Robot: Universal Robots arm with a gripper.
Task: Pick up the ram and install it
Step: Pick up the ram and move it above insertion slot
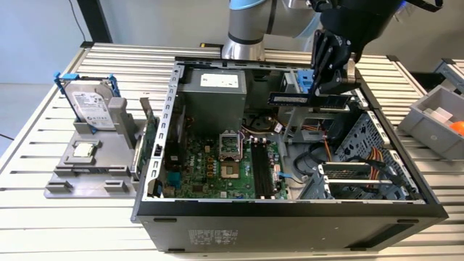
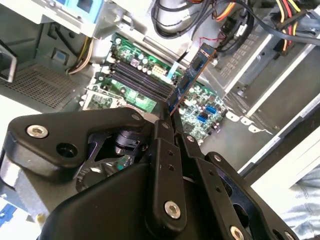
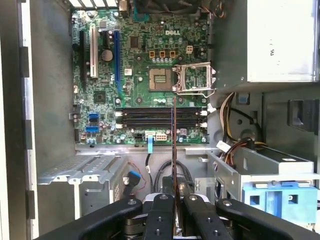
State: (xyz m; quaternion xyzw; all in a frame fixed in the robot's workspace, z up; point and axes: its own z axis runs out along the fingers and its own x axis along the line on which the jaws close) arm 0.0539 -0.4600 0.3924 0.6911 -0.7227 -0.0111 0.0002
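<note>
An open computer case [image 1: 290, 225] lies on its side on a slatted metal desk [image 1: 43, 217], with its green circuit board [image 1: 210, 163] facing up. A robot arm reaches in from above. Its black tool [image 1: 332, 93] is closed on a blue-green memory stick [image 1: 294, 99], pinching it near the middle. The stick hangs in the air above the case, near the grey power box [image 1: 210, 92] and well apart from the board below.

The stick stands on its thin edge with its broad faces upright. Its long axis is level and runs across the exterior view. One free end points to the exterior view's left and the other to its right. In the first wrist view it shows edge-on as a thin line reaching out from the tool toward the black memory slots [image 3: 160, 119].

The slots lie side by side on the board and appear unfilled. They run crosswise to the stick as it hangs. In my judgement, doing this step well means bringing the long axis parallel to a slot, keeping the stick upright, centring it along the slot and pressing down evenly. The grip near the middle leaves a free length on both sides, so slow, steady motion would guard against slipping. I cannot tell which long edge carries the contacts.
</note>
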